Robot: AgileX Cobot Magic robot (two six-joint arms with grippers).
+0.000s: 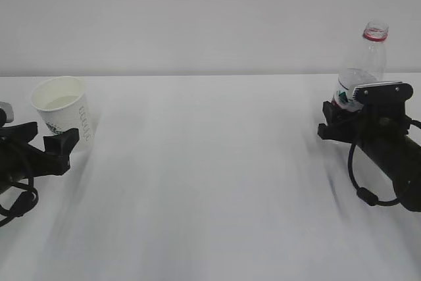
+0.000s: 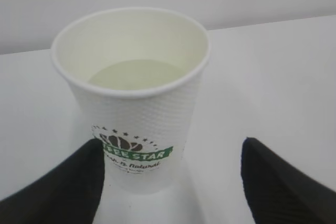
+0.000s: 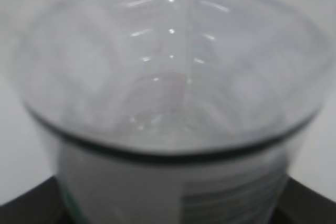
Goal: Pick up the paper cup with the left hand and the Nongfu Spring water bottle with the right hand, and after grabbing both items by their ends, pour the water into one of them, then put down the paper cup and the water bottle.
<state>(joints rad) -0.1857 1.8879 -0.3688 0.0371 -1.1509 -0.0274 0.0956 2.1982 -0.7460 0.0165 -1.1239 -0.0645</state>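
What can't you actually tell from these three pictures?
- Exterior view: the Nongfu Spring water bottle's lower part is hidden behind the right hand.
- Right wrist view: the bottle fills the blurred frame; its label is unreadable.
- Left wrist view: the paper cup stands between the left hand's fingertips; contact unclear.

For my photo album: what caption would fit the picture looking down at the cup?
White paper cup holding pale liquid, standing on the table between open black gripper fingers.

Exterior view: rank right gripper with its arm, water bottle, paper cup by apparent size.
1. Right gripper with its arm: largest, though nearer the camera.
2. Water bottle: lower part hidden behind the gripper.
3. Paper cup: about the same as the bottle's visible part, so this order is unsure.
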